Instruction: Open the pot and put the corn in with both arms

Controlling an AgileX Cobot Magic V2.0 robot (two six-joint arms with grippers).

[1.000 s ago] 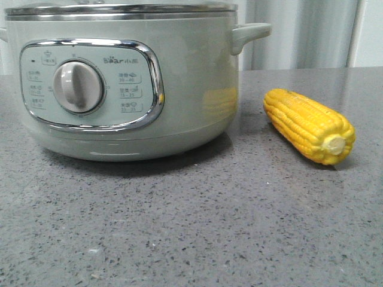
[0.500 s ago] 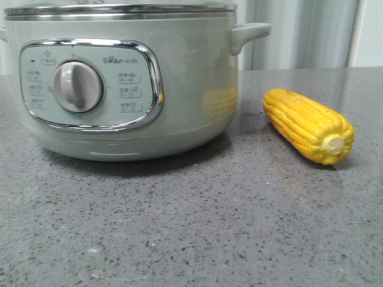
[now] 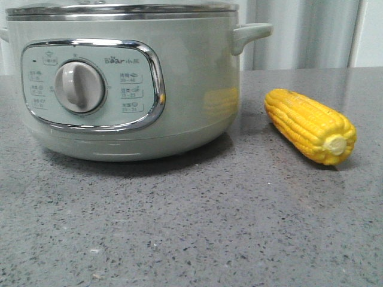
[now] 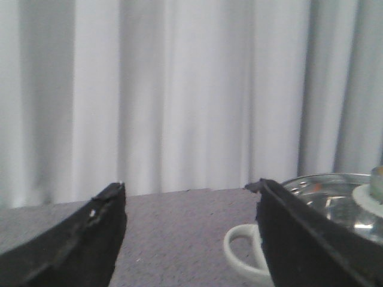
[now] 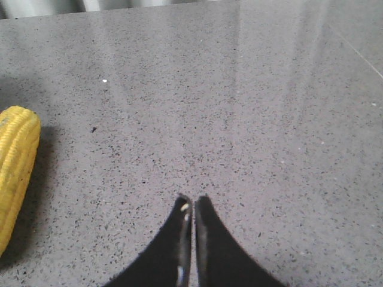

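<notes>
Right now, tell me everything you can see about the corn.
The corn is one bright yellow cob with neat rows of kernels and a pale stub end facing the front camera. It lies on its side on the grey speckled table, angled, to the right of the pot and apart from it. Nothing grips it; its reflection shows on the pot's wall. The right wrist view catches one end.

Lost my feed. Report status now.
Left gripper open, empty, near lid. Right gripper shut, empty, above table. Pot lidded, corn on table beside it. Nothing blocking.

pot (image 3: 179, 89) x1 | lid (image 3: 119, 8) x1 | corn (image 3: 308, 125) x1 | pincers x2: L (image 4: 191, 197), R (image 5: 192, 206)
</notes>
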